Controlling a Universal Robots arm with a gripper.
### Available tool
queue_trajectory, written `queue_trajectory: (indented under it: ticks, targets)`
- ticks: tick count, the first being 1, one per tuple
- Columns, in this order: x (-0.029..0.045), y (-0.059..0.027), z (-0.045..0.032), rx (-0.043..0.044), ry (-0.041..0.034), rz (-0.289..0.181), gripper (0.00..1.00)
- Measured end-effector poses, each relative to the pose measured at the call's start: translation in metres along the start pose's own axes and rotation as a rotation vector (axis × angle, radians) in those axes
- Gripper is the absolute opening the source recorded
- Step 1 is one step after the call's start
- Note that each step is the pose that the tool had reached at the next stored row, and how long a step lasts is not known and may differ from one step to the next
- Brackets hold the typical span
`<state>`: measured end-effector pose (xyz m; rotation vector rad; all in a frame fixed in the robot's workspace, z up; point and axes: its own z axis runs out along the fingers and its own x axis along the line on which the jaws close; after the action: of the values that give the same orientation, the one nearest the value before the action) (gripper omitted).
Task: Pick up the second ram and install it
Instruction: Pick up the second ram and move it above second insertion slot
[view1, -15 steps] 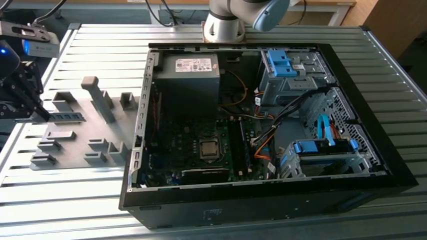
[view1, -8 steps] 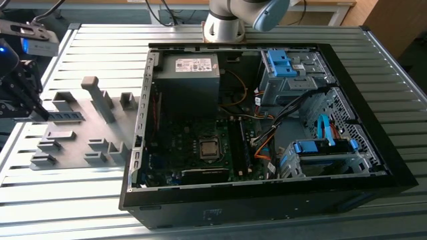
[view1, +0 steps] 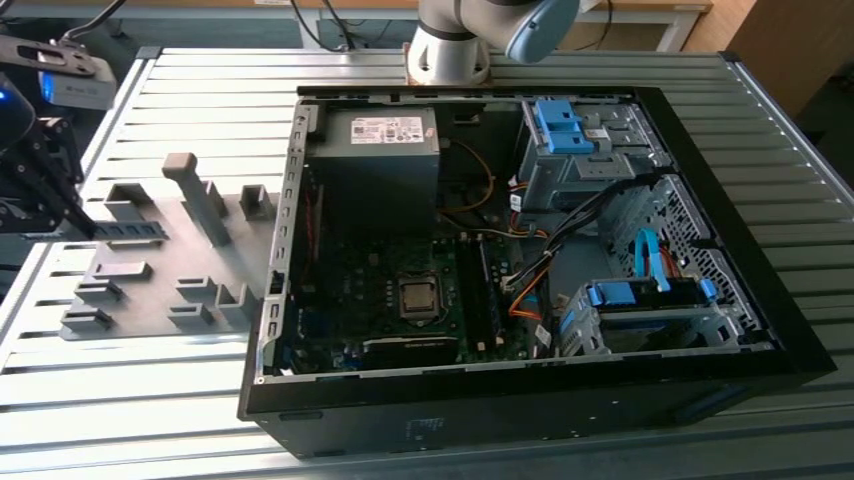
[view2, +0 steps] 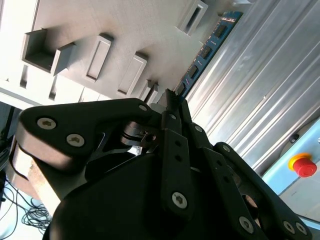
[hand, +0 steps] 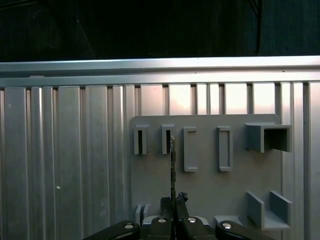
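The second ram (view1: 131, 232) is a thin blue strip with black chips, over the grey holder plate (view1: 160, 295) on the exterior view's left. My gripper (view1: 80, 228) is shut on one end of it. In the second wrist view the ram (view2: 206, 49) runs away from the closed gripper (view2: 170, 100) along the plate's edge. The first wrist view shows the ram (hand: 172, 160) edge-on, rising from the gripper (hand: 173, 201) toward the slotted blocks (hand: 167, 139). The strip is not resting in a holder but is lifted clear.
The open PC case (view1: 534, 405) lies on the slatted metal table, the exterior view's right of the plate, with black slot rails (view1: 487, 290) on its motherboard. A tall grey post (view1: 200, 200) stands on the plate. The arm's base (view1: 447, 50) is behind the case. A red button (view2: 302, 164) sits beside the table.
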<state>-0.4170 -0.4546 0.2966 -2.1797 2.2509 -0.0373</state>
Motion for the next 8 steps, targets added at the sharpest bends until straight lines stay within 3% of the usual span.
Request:
queue_trajectory:
  ticks: [8]
  targets:
    - [0.0,-0.0001,-0.0044,0.0001,0.0,0.0,0.14]
